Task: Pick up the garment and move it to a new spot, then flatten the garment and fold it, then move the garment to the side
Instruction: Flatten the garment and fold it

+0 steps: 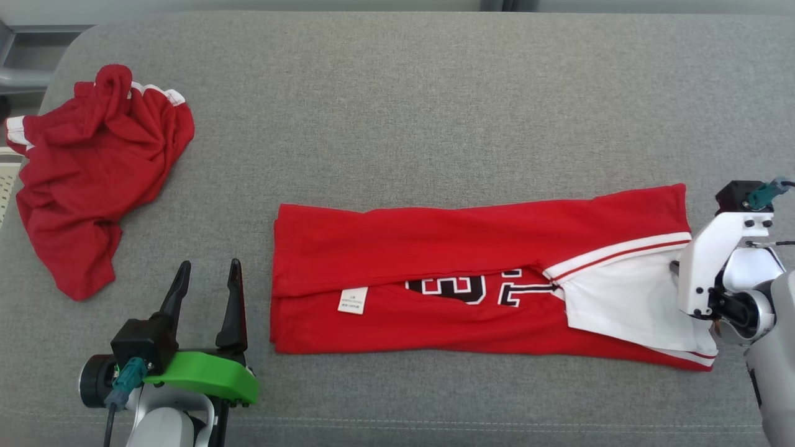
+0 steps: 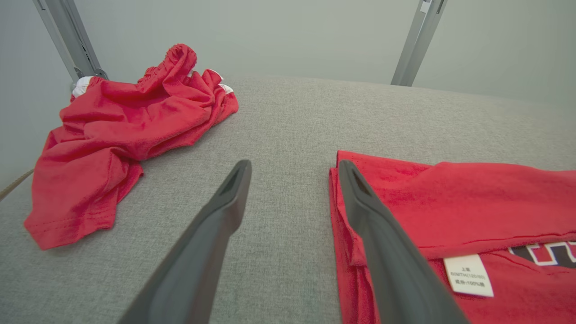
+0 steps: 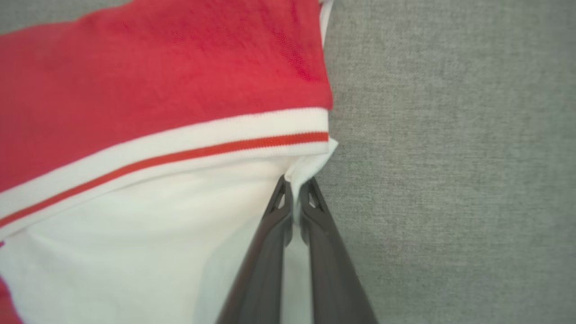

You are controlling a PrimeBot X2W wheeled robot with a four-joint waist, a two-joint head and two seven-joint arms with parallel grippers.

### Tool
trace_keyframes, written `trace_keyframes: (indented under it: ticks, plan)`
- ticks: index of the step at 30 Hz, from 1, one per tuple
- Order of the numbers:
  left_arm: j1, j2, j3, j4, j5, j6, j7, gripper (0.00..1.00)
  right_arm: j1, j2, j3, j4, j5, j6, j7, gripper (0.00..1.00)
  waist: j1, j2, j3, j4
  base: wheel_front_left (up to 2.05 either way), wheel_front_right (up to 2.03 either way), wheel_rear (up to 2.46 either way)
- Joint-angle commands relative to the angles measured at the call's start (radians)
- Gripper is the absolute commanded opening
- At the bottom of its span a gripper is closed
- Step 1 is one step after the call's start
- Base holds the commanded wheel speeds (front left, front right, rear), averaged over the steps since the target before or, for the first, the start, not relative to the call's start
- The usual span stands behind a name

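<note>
The long red knit garment (image 1: 435, 273) with white striped sleeve trim and black-and-white lettering lies flat on the grey fabric-covered tabletop (image 1: 435, 93), folded lengthwise into a band that runs from centre to right, its small white care label (image 1: 352, 301) showing near the left end. At the right end the right gripper (image 3: 294, 184) is closed tight on the very edge of the white sleeve cloth, just below the red-striped band. That wrist view is soft, so I cannot tell whether it has the top layer alone or the whole stack. The left gripper (image 1: 208, 267) is fully open and holds nothing, its tips just beside the garment's left hem. As I judge it, the risk lies in that thin pinch: a lift with one layer caught would peel the sleeve back and undo the lengthwise fold, and cloth held so near its edge may slip free. A pull from the right alone could also drag the band across the rough weave and bunch it. A crumpled red cloth heap with white trim (image 1: 93, 174) sits well apart at the far left, though a careless placement there could tangle the two.
</note>
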Motion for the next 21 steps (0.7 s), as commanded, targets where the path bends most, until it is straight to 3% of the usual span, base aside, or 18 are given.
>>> trace_keyframes:
  ticks: [1, 14, 21]
  plan:
    - [0.006, -0.001, 0.003, -0.001, 0.008, -0.001, -0.003, 1.0, 0.004, -0.016, -0.013, 0.009, -0.011, -0.003, -0.003, 0.0, -0.0001, -0.0001, -0.006, -0.004, 0.0, 0.0, 0.0]
    - [0.033, -0.002, -0.002, 0.016, 0.014, -0.007, -0.003, 1.0, 0.02, -0.081, -0.181, -0.041, -0.138, -0.003, -0.003, 0.0, -0.0001, -0.0001, -0.034, -0.043, 0.0, 0.0, 0.0]
    - [0.03, 0.0, -0.009, 0.035, 0.012, -0.012, -0.003, 1.0, 0.004, -0.095, -0.206, -0.058, -0.216, -0.002, 0.007, 0.0, -0.0001, -0.0001, -0.051, -0.05, 0.0, 0.0, 0.0]
